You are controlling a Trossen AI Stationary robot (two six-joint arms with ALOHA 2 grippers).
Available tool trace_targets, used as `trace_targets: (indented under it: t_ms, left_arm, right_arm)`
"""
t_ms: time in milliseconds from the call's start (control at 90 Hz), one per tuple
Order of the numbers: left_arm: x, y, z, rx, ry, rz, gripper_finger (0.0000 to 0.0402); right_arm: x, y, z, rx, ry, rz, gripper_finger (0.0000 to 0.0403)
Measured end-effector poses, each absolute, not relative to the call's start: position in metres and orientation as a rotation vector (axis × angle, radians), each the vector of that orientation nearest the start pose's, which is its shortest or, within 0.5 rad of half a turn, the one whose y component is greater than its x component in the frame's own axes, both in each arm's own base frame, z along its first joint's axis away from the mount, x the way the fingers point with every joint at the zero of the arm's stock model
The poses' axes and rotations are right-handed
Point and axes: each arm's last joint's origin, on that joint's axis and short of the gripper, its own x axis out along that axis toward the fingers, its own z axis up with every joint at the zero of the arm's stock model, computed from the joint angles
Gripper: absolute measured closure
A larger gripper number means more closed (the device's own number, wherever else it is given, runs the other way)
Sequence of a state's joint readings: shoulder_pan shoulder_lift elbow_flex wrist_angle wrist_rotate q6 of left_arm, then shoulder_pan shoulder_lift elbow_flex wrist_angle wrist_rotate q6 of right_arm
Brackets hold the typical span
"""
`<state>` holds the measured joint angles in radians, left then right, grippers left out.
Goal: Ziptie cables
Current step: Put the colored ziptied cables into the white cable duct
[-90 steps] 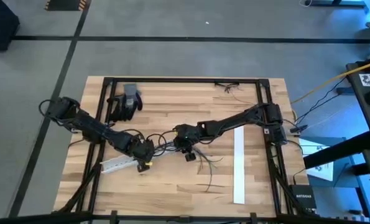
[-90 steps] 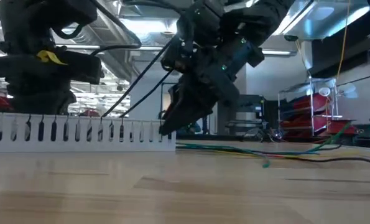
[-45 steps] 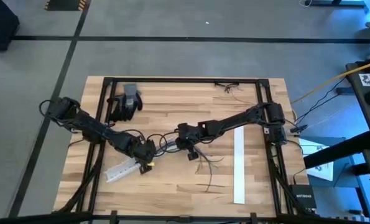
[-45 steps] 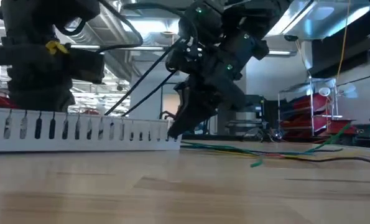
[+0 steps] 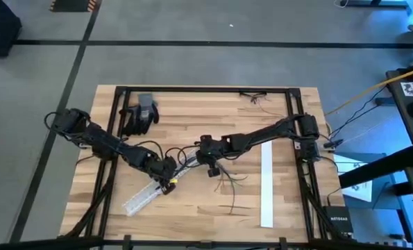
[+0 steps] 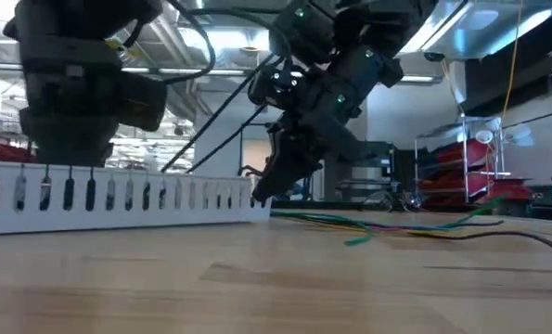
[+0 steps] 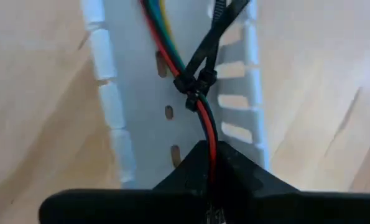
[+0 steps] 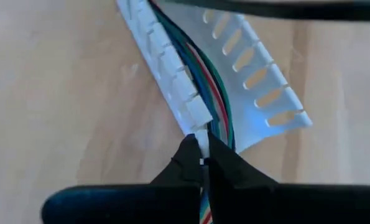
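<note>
pale wooden tabletop inside a black frame, grey floor around it. near the middle, a white slotted duct lying diagonally, coloured cables running along its channel. a black ziptie wrapped around the cables inside the duct, tail slanting away.

left pincer low over the duct, clenched on the cables, red and green strands disappearing right between the fingertips; ziptie knot just beyond the tips.

right pincer at the duct's open end, clenched on the end of its slotted side wall, strands passing beside and behind the tips. from table height, right pincer pointing down at the duct's end, cables trailing off across the tabletop beyond it.

from above, both pincers close together, left, right, loose dark strands spread just beside the right one. second white strip lying well apart toward the right side, black gloves near the far left edge.
</note>
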<state>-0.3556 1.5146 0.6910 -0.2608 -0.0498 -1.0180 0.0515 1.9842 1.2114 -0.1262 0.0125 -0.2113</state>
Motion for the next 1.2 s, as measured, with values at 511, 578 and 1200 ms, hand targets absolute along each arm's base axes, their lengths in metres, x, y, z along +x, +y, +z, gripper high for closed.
trace_targets:
  t_ms: [511, 578, 1200]
  left_arm:
    - [0.232, -0.097, 0.176, -0.614, 1.095, 0.584, 0.0399]
    - [0.232, -0.099, 0.179, -0.598, 1.109, 0.566, 0.0399]
    - [0.191, -0.129, 0.175, -0.365, 1.409, 0.444, 0.0393]
  right_arm:
    - [0.404, 0.022, 0.144, -0.260, 0.885, 0.063, 0.0403]
    - [0.404, 0.021, 0.144, -0.260, 0.886, 0.063, 0.0403]
    - [0.406, 0.022, 0.133, -0.263, 0.905, 0.083, 0.0403]
